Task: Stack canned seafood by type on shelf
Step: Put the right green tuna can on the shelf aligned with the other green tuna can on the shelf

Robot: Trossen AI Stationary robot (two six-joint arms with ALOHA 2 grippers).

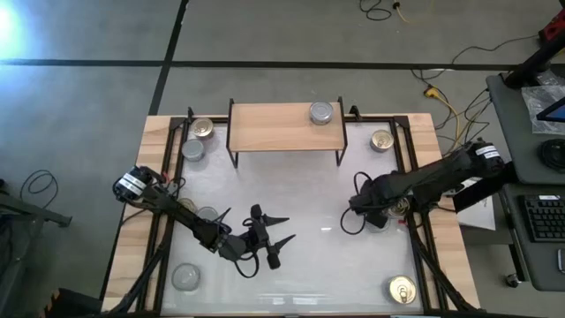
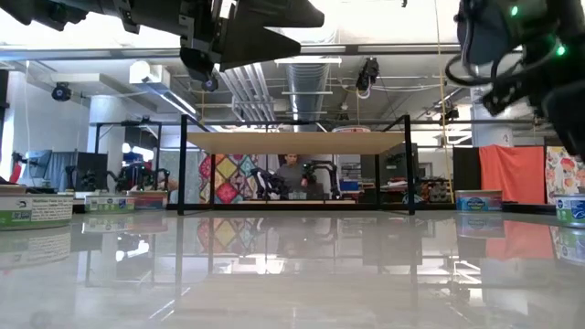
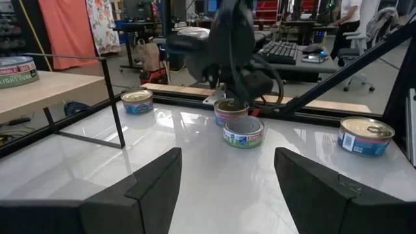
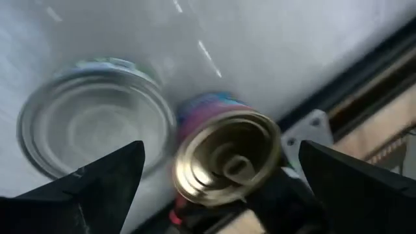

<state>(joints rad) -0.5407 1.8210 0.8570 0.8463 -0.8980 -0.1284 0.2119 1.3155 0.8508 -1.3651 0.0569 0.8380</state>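
Right end effector (image 4: 221, 169): fingers spread wide, empty, over gold-lidded tin (image 4: 227, 159) beside silver-lidded tin (image 4: 97, 117) | left end effector (image 3: 224, 188): part open, empty, above white counter (image 1: 300, 185) | wooden shelf (image 1: 284, 125): one silver tin (image 1: 321, 112), label "LIGHT TUNA"

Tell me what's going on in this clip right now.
Two dark robot arms are sorting small round seafood tins on a white table. The right hand hangs open over a gold-lidded tin and a silver-lidded tin near the table's right edge, holding nothing. The left hand waits open and empty over the table's middle. The low wooden shelf on black legs carries one silver-lidded tin; the other tins sit scattered on the table.
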